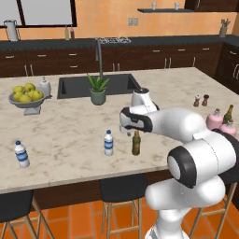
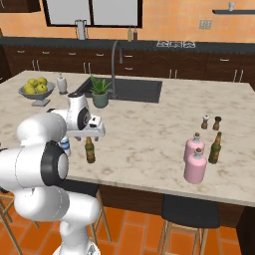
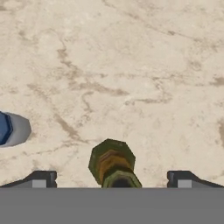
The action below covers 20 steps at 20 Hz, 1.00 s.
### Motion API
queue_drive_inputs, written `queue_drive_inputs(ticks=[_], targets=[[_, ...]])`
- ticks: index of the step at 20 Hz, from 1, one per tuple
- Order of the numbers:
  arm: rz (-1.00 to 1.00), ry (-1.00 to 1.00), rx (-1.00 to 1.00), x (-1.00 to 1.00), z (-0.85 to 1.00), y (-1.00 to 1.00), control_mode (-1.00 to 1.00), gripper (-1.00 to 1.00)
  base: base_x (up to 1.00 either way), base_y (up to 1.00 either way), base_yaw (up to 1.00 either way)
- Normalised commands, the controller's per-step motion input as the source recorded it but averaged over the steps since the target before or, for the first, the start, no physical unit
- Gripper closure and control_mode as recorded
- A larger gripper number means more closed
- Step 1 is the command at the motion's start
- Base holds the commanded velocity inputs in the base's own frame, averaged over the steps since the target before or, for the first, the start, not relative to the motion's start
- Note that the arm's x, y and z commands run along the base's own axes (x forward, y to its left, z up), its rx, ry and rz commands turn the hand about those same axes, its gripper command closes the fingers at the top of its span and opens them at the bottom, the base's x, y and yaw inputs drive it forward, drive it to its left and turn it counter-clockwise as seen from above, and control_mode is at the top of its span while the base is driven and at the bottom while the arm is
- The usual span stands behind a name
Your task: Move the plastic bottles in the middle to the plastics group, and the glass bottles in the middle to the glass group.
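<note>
A slim dark beer bottle [image 1: 136, 143] [image 2: 89, 150] stands in the middle of the island counter. My gripper [image 1: 134, 131] [image 2: 89, 137] [image 3: 111, 179] hangs open just above it, and the bottle's top [image 3: 112, 165] lies between the two fingertips [image 3: 41, 178]. Just to its left stands a small clear water bottle [image 1: 108, 143] [image 3: 11, 128] with a blue label. An identical water bottle [image 1: 21, 154] stands alone at the counter's left front. At the right, two pink bottles [image 2: 192, 146] [image 2: 195, 167] stand with another beer bottle [image 2: 215, 148] [image 1: 228, 113].
A fruit bowl [image 1: 26, 99] and a white pump bottle [image 1: 45, 87] sit at the back left. The sink [image 1: 74, 86] and a potted plant [image 1: 98, 88] are behind the middle. Two small shakers [image 2: 204, 122] stand behind the pink bottles. Stools [image 1: 123, 189] line the front edge.
</note>
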Motion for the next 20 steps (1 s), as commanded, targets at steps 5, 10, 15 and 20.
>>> queue_drive_inputs(ticks=[5, 10, 15, 20], targets=[[0.0, -0.02, 0.0, -0.1, 0.0, 0.0, -1.0, -1.0, 0.0, 0.0, 0.0], [0.0, -0.04, 0.0, -0.43, 0.0, 0.0, -1.0, -1.0, 0.0, 0.0, 0.0], [0.0, -0.05, 0.0, -0.12, -0.01, 0.0, -1.0, -1.0, 0.0, 0.0, 0.0], [0.0, -0.06, 0.0, 0.16, -0.19, 0.0, -1.0, -1.0, 0.0, 0.0, 0.0]])
